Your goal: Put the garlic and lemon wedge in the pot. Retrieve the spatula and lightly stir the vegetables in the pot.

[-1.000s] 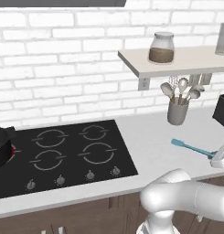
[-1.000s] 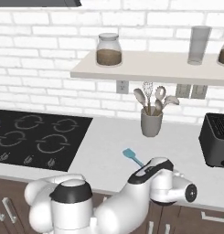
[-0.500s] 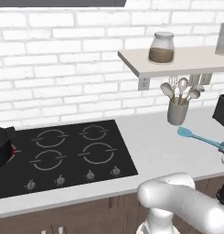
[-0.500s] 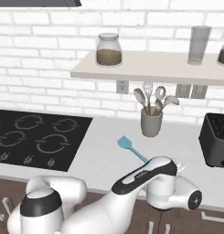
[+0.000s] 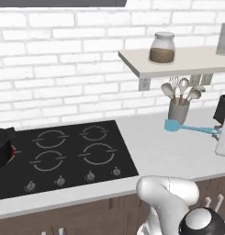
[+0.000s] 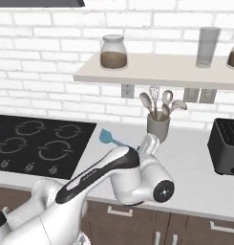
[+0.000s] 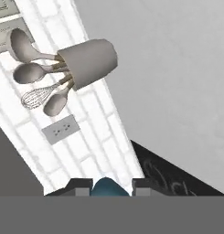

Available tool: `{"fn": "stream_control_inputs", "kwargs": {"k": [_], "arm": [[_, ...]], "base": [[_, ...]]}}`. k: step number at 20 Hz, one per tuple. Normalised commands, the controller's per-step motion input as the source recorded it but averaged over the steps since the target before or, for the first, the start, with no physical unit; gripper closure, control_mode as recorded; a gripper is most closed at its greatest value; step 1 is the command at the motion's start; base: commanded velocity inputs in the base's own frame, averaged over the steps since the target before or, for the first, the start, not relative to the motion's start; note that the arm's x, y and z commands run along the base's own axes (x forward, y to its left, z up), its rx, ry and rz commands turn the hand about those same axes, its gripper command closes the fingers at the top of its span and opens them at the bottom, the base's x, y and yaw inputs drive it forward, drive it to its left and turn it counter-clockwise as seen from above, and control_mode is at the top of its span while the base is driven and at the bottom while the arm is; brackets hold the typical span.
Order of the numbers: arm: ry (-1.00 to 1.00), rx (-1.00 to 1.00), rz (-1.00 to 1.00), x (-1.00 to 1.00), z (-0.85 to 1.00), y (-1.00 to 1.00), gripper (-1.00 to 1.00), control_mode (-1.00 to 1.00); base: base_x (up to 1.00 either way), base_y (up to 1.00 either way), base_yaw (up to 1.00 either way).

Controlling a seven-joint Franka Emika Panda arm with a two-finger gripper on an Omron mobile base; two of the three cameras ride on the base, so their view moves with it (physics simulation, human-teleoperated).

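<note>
My gripper [image 7: 111,186] is shut on the handle of the light-blue spatula [image 7: 108,189], whose teal end shows between the two finger tips. In the left base view the spatula [image 5: 178,126] hangs level above the counter in front of the utensil holder, with the gripper [image 5: 218,133] at its right end. From the right base view its blade [image 6: 107,137] points left toward the stove. The black pot [image 5: 1,150] stands at the stove's far left edge, cut off by the frame. The garlic, the lemon wedge and the vegetables are out of view.
A grey utensil holder [image 5: 178,110] with spoons and a whisk stands against the brick wall. Above it, a shelf [image 6: 152,72] carries a jar [image 6: 112,51] and a glass. A black toaster [image 6: 227,146] sits at the right. The cooktop [image 5: 68,153] lies left.
The arm has lifted the spatula off the counter and carried it up and to the left, toward the stove. The gripper has stayed shut on the handle.
</note>
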Motion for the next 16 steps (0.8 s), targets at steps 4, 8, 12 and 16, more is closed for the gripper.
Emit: {"fn": "stream_control_inputs", "kwargs": {"k": [4,8,12,16], "arm": [[-0.31,-0.81,0.23,-0.06,0.87,0.83,1.00,-1.00],[-0.15,-0.84,0.24,0.00,0.97,0.82,1.00,-1.00],[-0.05,-0.85,0.23,0.00,0.95,0.80,1.00,-1.00],[0.00,-0.84,0.21,0.00,0.79,0.77,1.00,-1.00]], "base": [[0.00,0.00,0.00],[0.00,0.00,0.00],[0.00,0.00,0.00],[0.00,0.00,0.00]]}}
